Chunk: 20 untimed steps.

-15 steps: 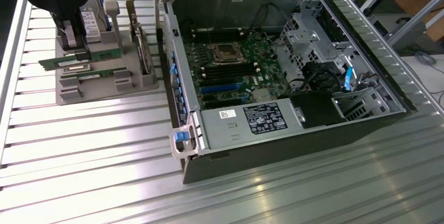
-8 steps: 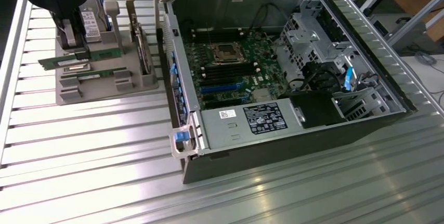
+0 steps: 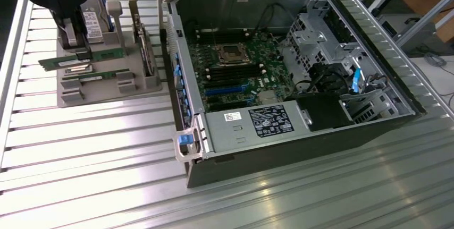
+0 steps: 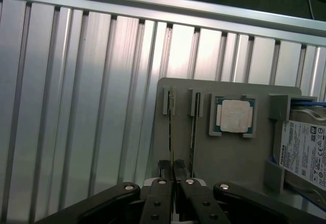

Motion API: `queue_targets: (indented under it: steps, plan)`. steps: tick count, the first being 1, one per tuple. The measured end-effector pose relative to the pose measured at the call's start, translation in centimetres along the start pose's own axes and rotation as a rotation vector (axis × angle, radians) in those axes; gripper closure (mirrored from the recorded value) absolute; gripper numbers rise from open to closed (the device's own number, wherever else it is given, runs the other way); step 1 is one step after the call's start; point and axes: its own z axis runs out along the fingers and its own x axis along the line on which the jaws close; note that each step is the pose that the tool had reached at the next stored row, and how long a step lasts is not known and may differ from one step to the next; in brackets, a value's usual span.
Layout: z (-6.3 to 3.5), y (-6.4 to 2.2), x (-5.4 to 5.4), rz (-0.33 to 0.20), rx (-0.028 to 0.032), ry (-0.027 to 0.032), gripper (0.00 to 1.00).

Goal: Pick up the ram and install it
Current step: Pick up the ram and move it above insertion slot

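End effector (image 4: 172,172) is sitting nearly closed, apparently pinching the ram (image 4: 170,132). The ram is held on edge above the grey holder (image 4: 234,158) on the worktop (image 4: 76,107), just beside the second stick (image 4: 193,132).

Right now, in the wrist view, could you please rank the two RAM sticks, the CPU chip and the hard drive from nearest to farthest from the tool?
1. ram, edge-on, clamped in the tool.
2. second ram, in the neighbouring slot of the holder.
3. CPU chip, in its square recess beyond the sticks.
4. hard drive, at the holder's far side.
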Motion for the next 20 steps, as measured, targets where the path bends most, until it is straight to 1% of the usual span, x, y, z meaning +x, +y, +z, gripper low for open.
queue_targets:
  steps: [20]
  plan:
    - [-0.78,0.03,-0.02,0.0,0.0001,0.0,0.87]
